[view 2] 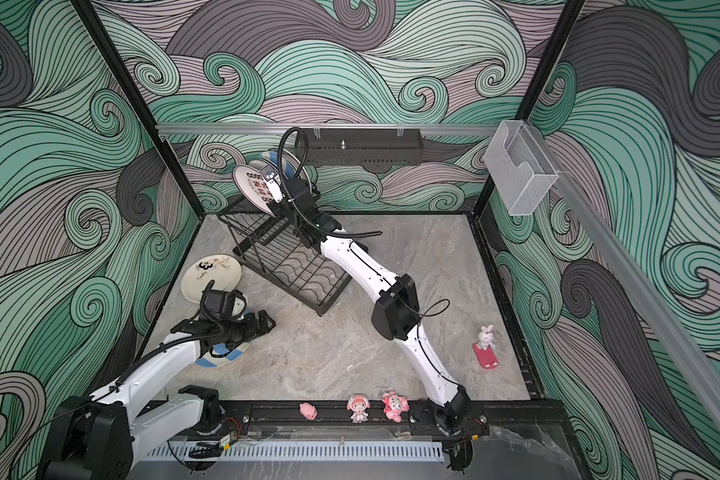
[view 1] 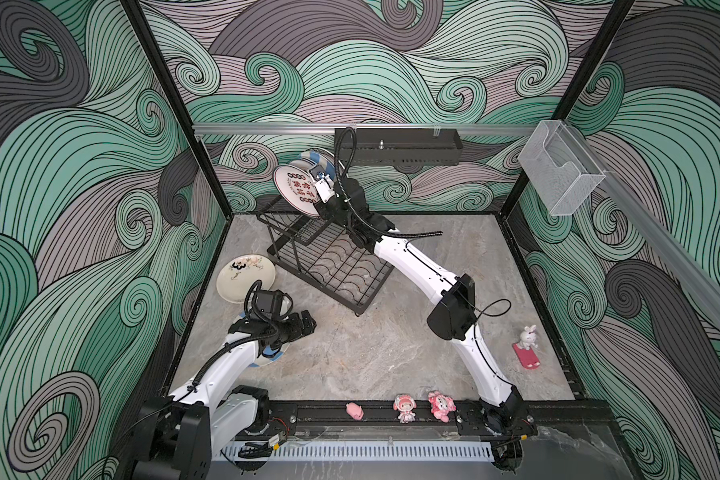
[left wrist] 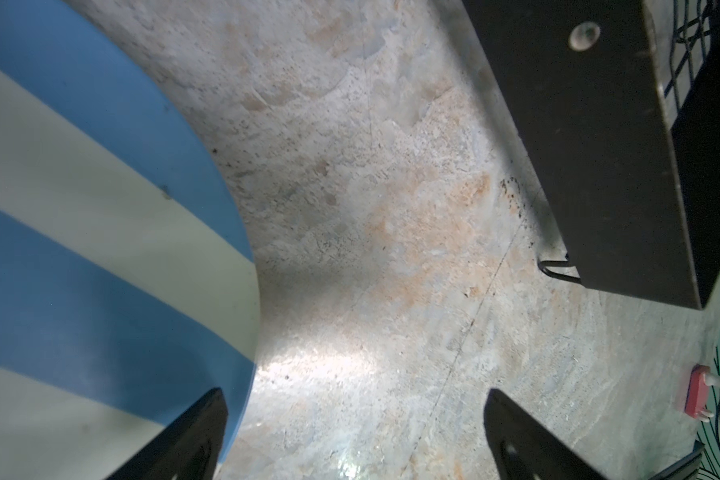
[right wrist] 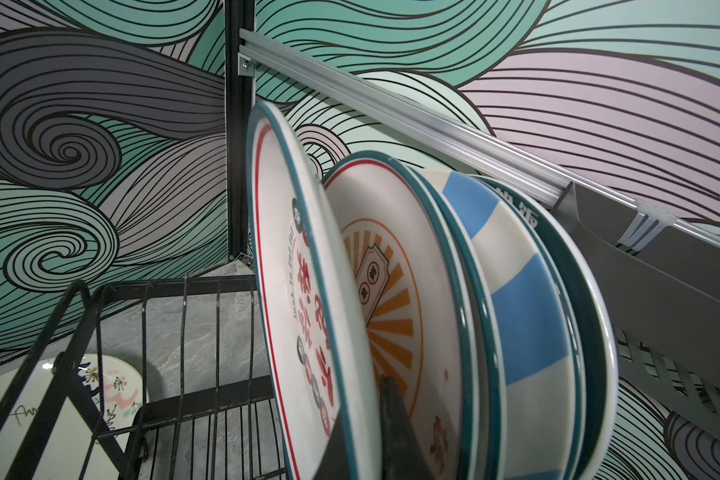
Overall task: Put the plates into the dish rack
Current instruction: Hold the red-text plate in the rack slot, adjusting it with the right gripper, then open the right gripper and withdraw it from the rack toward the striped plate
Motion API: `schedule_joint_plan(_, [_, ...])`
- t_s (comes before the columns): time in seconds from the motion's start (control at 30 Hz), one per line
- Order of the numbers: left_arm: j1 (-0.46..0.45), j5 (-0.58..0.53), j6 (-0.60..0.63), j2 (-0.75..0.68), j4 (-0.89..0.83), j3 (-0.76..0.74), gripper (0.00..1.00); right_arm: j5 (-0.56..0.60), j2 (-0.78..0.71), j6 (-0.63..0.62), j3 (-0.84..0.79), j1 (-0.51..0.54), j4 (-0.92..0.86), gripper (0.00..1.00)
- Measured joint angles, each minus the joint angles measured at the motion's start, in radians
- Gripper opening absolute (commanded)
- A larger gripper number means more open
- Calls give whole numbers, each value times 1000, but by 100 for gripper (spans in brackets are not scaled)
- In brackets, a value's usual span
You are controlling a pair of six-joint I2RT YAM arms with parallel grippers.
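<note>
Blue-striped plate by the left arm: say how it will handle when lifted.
Probably rigid: the striped plate holds a round, even rim. Its smooth face looks slippery for the open left pincer. Lying flat on the table, its edge may be awkward to catch.

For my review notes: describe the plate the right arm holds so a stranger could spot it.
Find the black wire dish rack by the back wall; plates stand on edge in its raised tier. The frontmost plate, clamped by the right pincer, is the one. Unlike the sunburst plate and blue-striped plate behind, it bears red and black Chinese characters.
</note>
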Motion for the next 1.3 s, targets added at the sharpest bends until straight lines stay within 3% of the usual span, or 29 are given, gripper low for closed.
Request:
schedule_joint_plan(0.23, [0, -4, 0, 0, -1, 0, 99, 6, 0, 3, 0, 5, -10, 21])
schedule_joint_plan(0.33, [0, -8, 0, 1, -2, 0, 99, 10, 0, 2, 1, 9, -14, 36])
schedule_joint_plan(0.53, [0, -28, 0, 14, -10, 0, 99, 10, -1, 3, 1, 16, -43, 52])
schedule_joint_plan(0.83, [0, -99, -1, 24, -44, 21, 99, -3, -119, 34, -42, 21, -211, 69])
schedule_joint_plan(1.03, [0, -116, -1, 34, -38, 29, 99, -14, -423, 80, -317, 16, -236, 78])
schedule_joint_plan(1.3, [0, -78, -1, 75, -2, 29, 99, -179, -846, 262, -946, -84, -158, 82])
